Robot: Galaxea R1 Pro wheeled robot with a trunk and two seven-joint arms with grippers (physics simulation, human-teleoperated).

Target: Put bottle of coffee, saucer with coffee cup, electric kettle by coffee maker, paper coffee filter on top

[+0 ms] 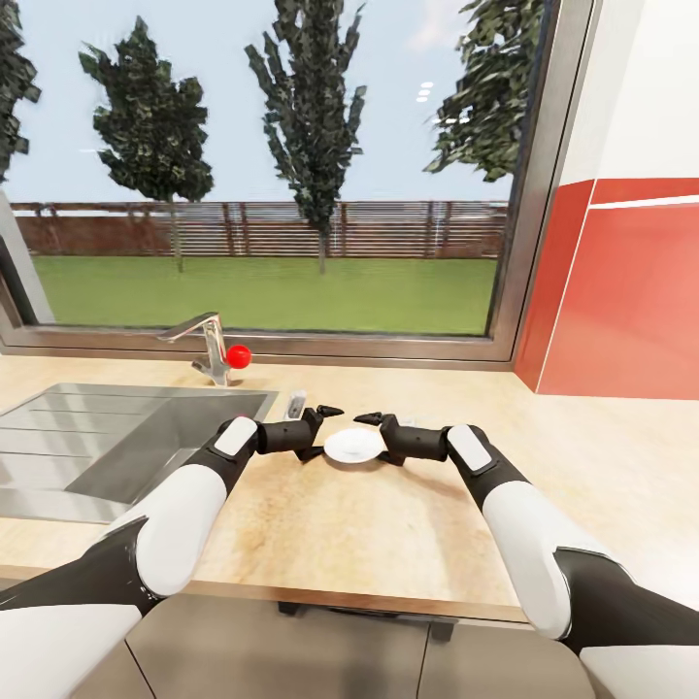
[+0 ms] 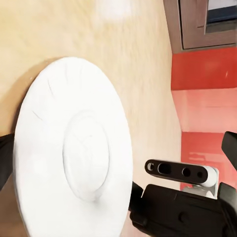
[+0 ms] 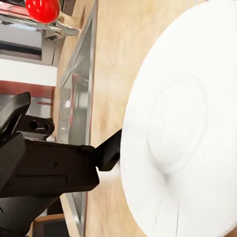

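Beige countertop [image 1: 408, 515] is running under a window [image 1: 272, 165]; one sink [image 1: 116, 437] and one faucet [image 1: 209, 345] left of the one saucer [image 1: 352, 446]. Left gripper [image 1: 325, 427] and right gripper [image 1: 374, 432] are flanking the saucer, fingers spread.

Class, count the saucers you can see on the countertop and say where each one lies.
1. The saucer lies on the countertop right of the sink, between the left claw and the right claw.
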